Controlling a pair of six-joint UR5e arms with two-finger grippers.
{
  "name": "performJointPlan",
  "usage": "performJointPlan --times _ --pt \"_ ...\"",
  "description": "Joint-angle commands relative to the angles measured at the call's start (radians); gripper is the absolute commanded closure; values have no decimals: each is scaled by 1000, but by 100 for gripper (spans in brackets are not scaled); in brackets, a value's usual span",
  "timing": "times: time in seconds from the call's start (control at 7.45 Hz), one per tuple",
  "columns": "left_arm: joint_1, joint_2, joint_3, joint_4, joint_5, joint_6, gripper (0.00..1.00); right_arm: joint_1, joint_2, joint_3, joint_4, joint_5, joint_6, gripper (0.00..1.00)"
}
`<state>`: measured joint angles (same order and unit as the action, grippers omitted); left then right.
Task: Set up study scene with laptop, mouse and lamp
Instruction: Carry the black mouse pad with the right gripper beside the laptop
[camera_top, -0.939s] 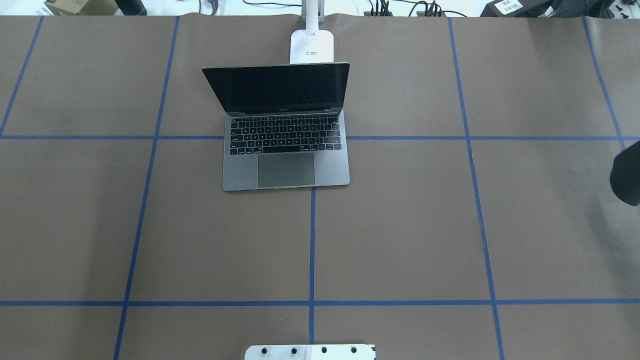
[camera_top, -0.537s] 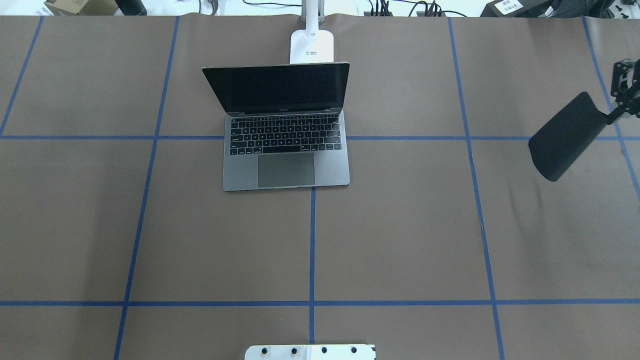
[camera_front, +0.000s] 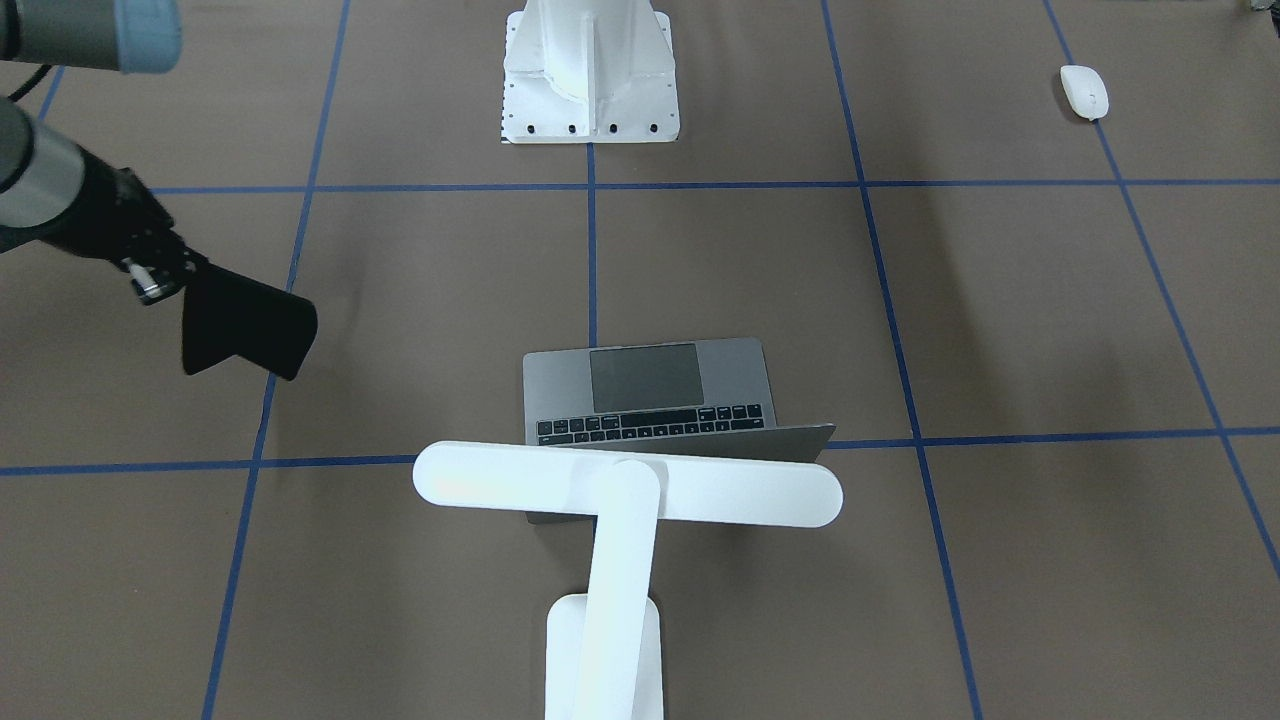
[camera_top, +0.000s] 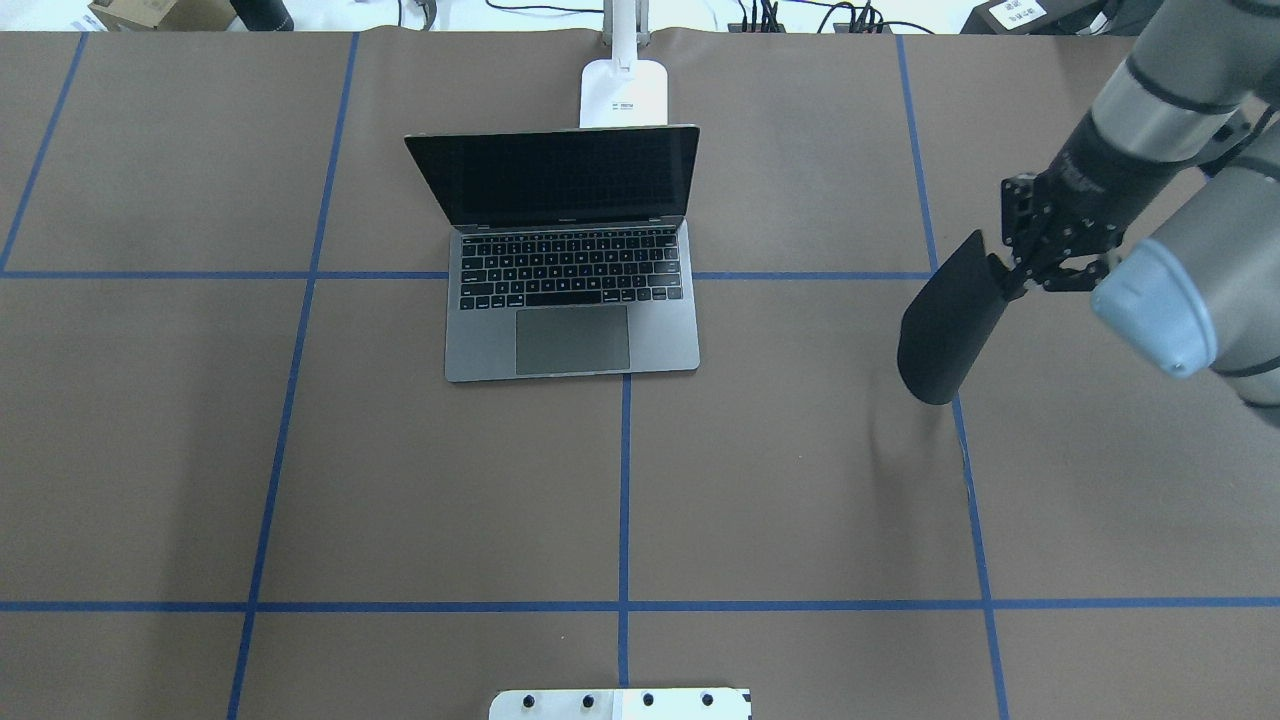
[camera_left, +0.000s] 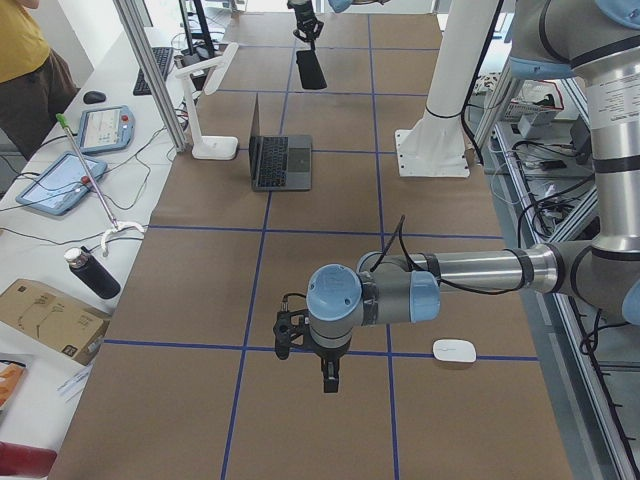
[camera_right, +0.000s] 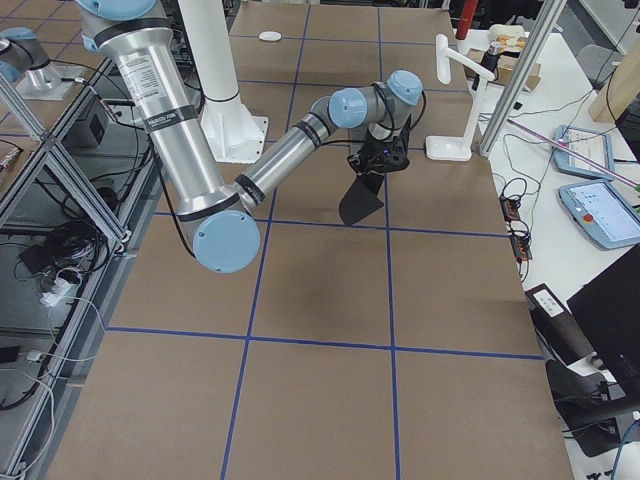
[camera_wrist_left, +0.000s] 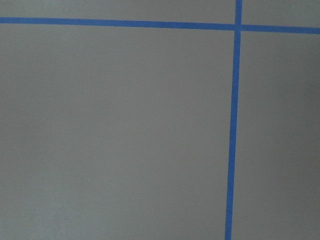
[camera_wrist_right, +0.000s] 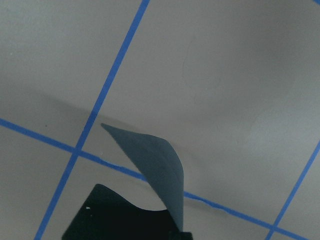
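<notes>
The laptop (camera_top: 572, 330) stands open at the table's middle, screen toward the robot. The lamp (camera_front: 628, 485) stands behind it, its bar head over the lid; its base shows in the overhead view (camera_top: 624, 92). The mouse (camera_front: 1084, 92) (camera_left: 454, 351) lies near the robot's left side, beside the left arm. My right gripper (camera_top: 1000, 283) is shut on one edge of a black mouse pad (camera_top: 945, 325), which hangs bent above the table to the right of the laptop. My left gripper (camera_left: 330, 380) points down over bare table; whether it is open I cannot tell.
The white bolted pedestal (camera_front: 590, 70) stands at the robot's edge of the table. Blue tape lines (camera_top: 623, 480) grid the brown table cover. A side desk with tablets (camera_left: 60, 180) and a bottle (camera_left: 92, 272) runs along the far edge, and a person (camera_left: 20, 60) stands there.
My right arm has come in from the right edge with the mouse pad and moved it left, toward the laptop. Laptop and lamp have not moved.
</notes>
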<state>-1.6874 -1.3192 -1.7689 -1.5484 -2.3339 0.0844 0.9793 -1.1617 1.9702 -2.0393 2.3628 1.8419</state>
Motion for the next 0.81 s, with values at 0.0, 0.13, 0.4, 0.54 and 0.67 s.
performJointPlan --times 0.0,0.13,0.4,0.54,0.67 --pt "0 -2 0 -1 -1 0 0 -120 17 9 77 -66 163 100" --pt "0 -2 0 -1 -1 -2 0 -154 39 -43 79 -110 152 100" --pt "0 -2 -1 -1 -1 0 0 -151 83 -157 161 -119 142 100" --pt "0 -2 -1 -1 -1 0 0 -149 97 -221 222 -119 143 100" --pt "0 -2 -3 -1 -1 0 0 -148 121 -266 243 -119 143 100"
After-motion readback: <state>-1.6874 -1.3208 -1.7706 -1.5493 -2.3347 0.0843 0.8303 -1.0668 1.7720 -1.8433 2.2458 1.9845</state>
